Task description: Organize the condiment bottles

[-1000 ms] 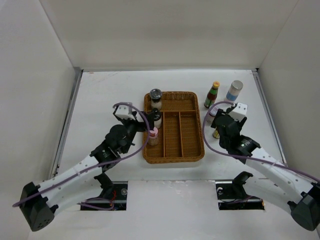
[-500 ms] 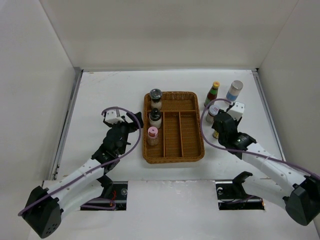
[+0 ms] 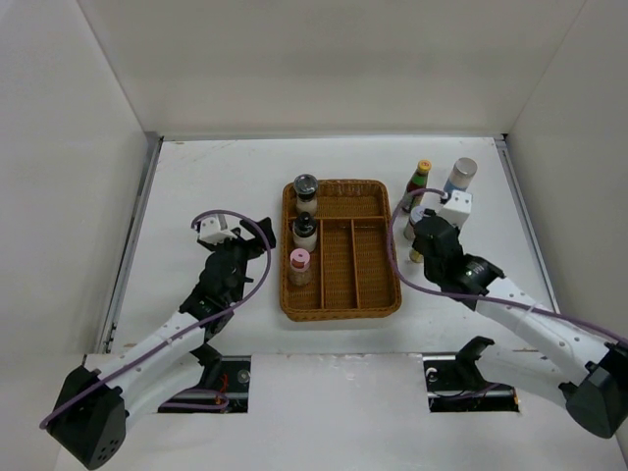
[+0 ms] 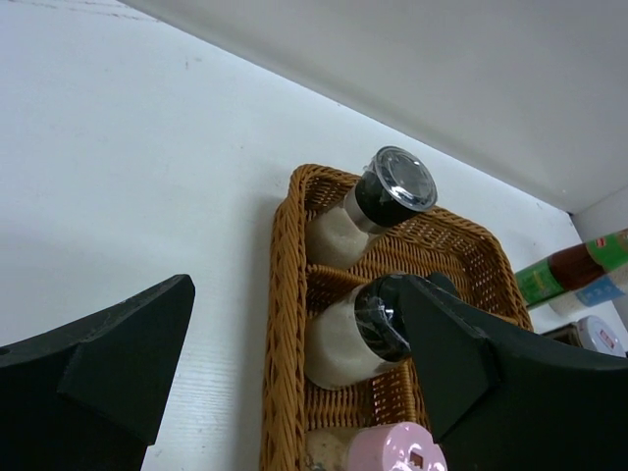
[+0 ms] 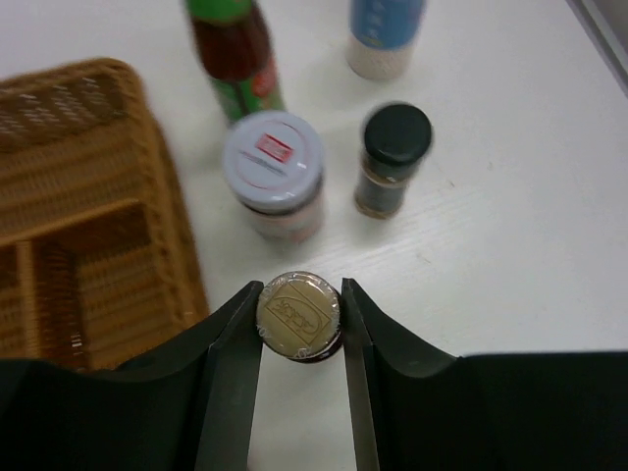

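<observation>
Three bottles stand in the left column of the wicker tray [image 3: 368,211]: a silver-lidded jar [image 3: 305,186], a black-capped jar [image 3: 305,228] and a pink-capped bottle [image 3: 299,263]. My left gripper [image 3: 253,250] is open and empty, just left of the tray; in its wrist view [image 4: 294,392] the black-capped jar [image 4: 353,334] lies ahead. My right gripper [image 5: 299,319] is shut on the tan-capped bottle [image 5: 298,314], which stands on the table right of the tray. Beyond it stand a purple-grey-capped jar [image 5: 272,162], a black-capped bottle [image 5: 395,137], a yellow-capped sauce bottle [image 3: 420,184] and a blue-labelled white bottle [image 3: 459,179].
The tray's middle and right compartments [image 3: 353,255] hold nothing. The tray's right rim [image 5: 177,245] is close to the left of my right gripper. White walls enclose the table on three sides.
My left gripper has drawn back to the left. My right gripper has closed and its fingers now stand on the tan cap.
</observation>
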You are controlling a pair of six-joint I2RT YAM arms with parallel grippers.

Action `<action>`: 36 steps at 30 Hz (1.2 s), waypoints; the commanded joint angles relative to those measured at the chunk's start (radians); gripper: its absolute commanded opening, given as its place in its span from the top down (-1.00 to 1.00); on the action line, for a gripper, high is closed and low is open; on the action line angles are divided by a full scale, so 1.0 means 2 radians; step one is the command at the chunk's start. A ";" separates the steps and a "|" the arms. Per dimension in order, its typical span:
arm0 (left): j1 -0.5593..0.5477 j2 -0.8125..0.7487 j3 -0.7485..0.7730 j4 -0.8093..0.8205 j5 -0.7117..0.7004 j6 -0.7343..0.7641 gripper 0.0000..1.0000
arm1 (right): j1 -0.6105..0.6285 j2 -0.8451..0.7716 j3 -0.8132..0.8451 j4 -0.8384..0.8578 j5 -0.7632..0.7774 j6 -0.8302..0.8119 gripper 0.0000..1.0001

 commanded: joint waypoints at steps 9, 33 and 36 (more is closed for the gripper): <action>0.021 0.006 -0.020 0.040 0.006 -0.028 -0.72 | 0.056 0.190 0.226 0.229 -0.079 -0.102 0.67; 0.025 0.027 -0.028 0.050 0.006 -0.035 -0.73 | 0.056 0.436 0.354 0.256 -0.125 -0.122 0.19; 0.025 0.031 -0.027 0.050 0.006 -0.035 -0.73 | 0.056 0.424 0.344 0.257 -0.129 -0.117 0.05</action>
